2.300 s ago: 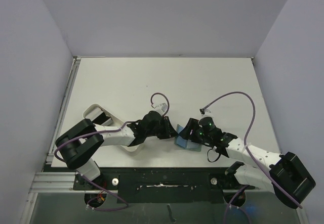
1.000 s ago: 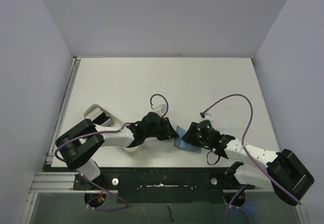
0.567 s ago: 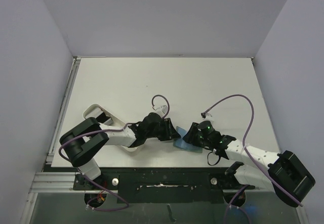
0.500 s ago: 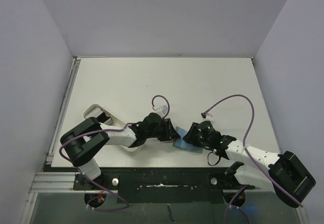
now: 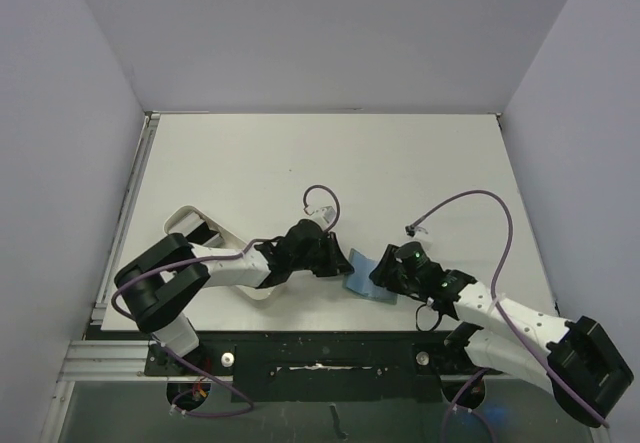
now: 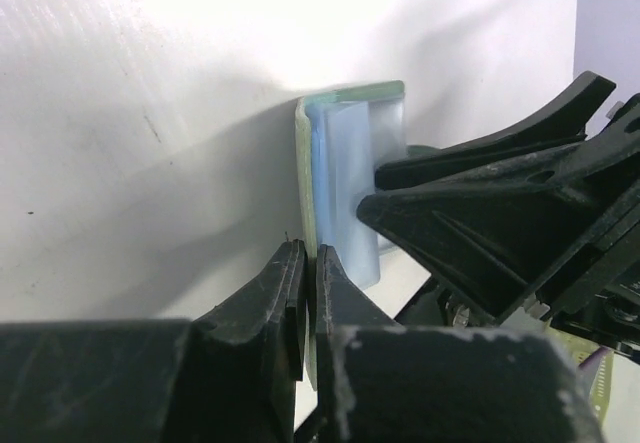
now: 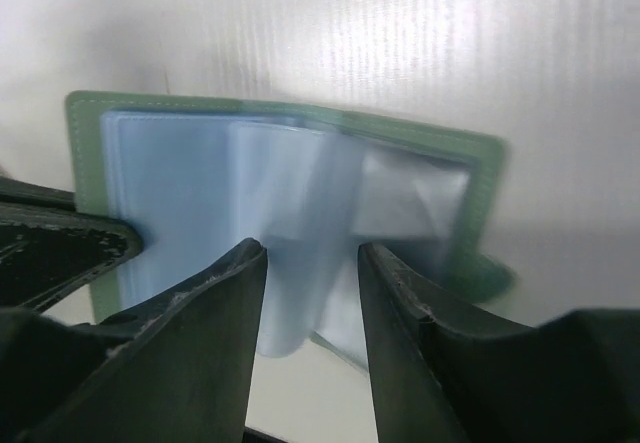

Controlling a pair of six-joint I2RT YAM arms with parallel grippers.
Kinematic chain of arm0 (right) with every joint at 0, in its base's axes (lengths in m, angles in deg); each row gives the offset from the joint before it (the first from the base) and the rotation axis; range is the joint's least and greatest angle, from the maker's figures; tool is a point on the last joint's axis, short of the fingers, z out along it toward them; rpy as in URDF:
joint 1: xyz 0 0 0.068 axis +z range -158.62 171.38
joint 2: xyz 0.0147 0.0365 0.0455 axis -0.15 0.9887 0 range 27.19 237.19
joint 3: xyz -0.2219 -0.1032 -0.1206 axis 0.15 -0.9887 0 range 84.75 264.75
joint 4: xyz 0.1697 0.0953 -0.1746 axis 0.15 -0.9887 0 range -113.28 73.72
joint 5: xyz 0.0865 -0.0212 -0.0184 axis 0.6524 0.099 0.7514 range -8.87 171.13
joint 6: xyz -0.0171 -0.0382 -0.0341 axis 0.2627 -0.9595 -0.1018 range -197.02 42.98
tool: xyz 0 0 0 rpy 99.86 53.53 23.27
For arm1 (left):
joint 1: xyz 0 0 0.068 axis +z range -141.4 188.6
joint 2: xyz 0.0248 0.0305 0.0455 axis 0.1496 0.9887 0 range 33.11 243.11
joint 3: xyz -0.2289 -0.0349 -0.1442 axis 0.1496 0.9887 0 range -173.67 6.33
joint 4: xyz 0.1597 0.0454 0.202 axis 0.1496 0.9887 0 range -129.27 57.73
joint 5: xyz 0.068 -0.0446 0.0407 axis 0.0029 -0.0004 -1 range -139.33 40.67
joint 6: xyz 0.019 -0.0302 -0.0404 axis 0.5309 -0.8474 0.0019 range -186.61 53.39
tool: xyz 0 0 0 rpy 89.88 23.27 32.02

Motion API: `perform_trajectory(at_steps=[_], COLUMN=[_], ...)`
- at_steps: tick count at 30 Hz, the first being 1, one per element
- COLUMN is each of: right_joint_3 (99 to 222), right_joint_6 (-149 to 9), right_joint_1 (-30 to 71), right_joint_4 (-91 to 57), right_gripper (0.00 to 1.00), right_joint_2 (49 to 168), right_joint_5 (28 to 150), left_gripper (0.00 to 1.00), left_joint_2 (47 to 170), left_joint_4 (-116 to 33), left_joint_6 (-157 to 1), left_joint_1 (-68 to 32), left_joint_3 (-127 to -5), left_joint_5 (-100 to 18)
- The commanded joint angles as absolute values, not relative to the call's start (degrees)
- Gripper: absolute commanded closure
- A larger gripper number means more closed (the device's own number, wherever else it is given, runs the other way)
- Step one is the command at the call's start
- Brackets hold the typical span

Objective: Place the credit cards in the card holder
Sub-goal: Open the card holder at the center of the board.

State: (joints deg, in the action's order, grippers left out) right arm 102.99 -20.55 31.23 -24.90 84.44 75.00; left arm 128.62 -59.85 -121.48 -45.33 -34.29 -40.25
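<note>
The card holder point(image 5: 359, 274) lies open near the table's front edge between both arms, green outside with light blue slotted leaves inside point(image 7: 250, 173). My left gripper point(image 6: 310, 258) is shut on the green cover's edge point(image 6: 306, 153), holding that flap upright. My right gripper point(image 7: 310, 263) is open, its fingers point(image 7: 215, 303) on either side of the blue leaves. In the top view the left gripper point(image 5: 338, 262) and right gripper point(image 5: 378, 273) meet at the holder. No credit cards show in any view.
A white oblong tray point(image 5: 205, 238) lies under the left arm at the left. Purple cables point(image 5: 470, 208) loop above both wrists. The table's front rail point(image 5: 320, 348) runs close in front of the holder.
The right arm has shifted slightly right and forward, its gripper drawing back a little from the holder. The left gripper keeps hold of the cover.
</note>
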Motion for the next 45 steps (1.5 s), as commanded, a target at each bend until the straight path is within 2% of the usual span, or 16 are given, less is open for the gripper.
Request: perform_trajectory(at_steps=[1, 7, 13, 25, 33, 45], right_joint_3=[106.27, 110.93, 112.87, 111.08, 109.07, 105.33], right_joint_6=[-17.50, -16.35, -18.74, -18.41, -20.26, -20.32], right_joint_1=[31.59, 31.71, 31.88, 32.09, 32.95, 33.15], right_joint_4=[-37.88, -45.77, -36.54, -16.54, -17.18, -13.42], right_gripper=[0.57, 0.55, 0.55, 0.55, 0.43, 0.41], right_joint_2=[77.27, 68.17, 64.80, 74.96, 79.13, 87.80], right_joint_5=[67.71, 65.55, 70.92, 81.13, 78.05, 78.48], left_gripper=[1.00, 1.00, 1.00, 1.00, 1.00, 1.00], left_joint_2=[122.28, 121.64, 122.58, 123.82, 122.65, 119.57], left_joint_4=[-56.35, -52.21, -43.89, -33.93, -33.20, -37.13], left_joint_6=[-118.97, -118.30, -115.23, -113.28, -114.15, -117.74], left_joint_1=[-45.62, -45.75, -46.72, -47.21, -47.21, -45.40], left_joint_3=[-38.52, -40.52, -46.00, -52.12, -53.17, -49.80], left_joint_5=[-42.07, -43.68, -47.57, -50.45, -48.67, -45.12])
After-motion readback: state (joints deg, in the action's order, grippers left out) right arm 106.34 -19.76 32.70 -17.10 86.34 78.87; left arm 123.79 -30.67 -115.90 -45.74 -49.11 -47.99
